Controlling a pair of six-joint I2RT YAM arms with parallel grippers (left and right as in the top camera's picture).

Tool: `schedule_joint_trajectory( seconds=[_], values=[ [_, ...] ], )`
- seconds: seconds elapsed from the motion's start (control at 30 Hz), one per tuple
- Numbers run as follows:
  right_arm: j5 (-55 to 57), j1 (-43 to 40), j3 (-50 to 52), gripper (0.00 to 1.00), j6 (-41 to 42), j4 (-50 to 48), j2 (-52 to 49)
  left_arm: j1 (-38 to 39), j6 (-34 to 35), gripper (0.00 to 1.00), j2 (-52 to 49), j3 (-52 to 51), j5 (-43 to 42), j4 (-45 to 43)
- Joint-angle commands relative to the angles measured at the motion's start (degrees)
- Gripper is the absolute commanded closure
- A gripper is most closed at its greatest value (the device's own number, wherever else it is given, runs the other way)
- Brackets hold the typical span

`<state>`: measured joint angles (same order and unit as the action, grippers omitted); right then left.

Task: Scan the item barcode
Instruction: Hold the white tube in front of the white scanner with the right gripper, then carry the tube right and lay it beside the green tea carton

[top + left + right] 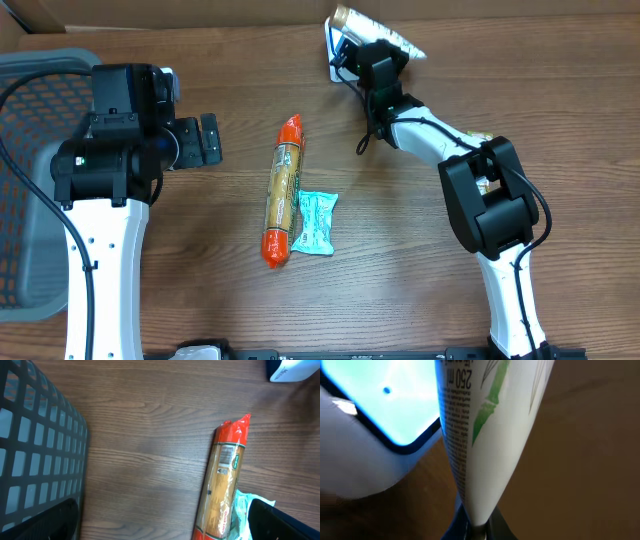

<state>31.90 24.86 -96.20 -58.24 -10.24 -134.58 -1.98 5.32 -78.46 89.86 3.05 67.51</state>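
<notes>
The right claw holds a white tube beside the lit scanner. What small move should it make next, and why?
Probably twist the right claw slightly, so the white tube turns before the scanner: only small print shows, and no barcode is visible yet.

Grey basket; spaghetti pack; teal packet

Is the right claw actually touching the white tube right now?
Touching. The right wrist view shows the white tube's narrow end pinched in the right claw at the bottom edge of the picture, with no gap between them.
</notes>
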Motion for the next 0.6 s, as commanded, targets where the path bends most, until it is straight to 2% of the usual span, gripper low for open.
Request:
schedule_joint_trajectory(
  seconds=[0.0,0.13,0.37,0.47,0.57],
  values=[
    [-0.31,0.31,-1.18,0.96,13.35,4.72,8.52,0.13,-1.51,0.0,-0.17,1.03,0.33,-0.22],
    [-7.23,-0.31,-1.18,0.96,28.26,18.58,17.0,0.13,-1.51,0.01,-0.17,1.03,0.33,-0.22],
    [-16.9,-3.17,-1.18,0.96,60.06,43.17,32.79,0.13,-1.51,0.01,-0.17,1.03,0.33,-0.22],
    [-21.29,-5.73,-1.18,0.96,70.01,54.14,36.76,0.13,-1.51,0.01,-0.17,1.03,0.33,-0.22],
    [-27.76,-9.03,-1.05,0.96,76.3,63.82,37.35,0.13,-1.51,0.0,-0.17,1.03,0.33,-0.22]
  ],
)
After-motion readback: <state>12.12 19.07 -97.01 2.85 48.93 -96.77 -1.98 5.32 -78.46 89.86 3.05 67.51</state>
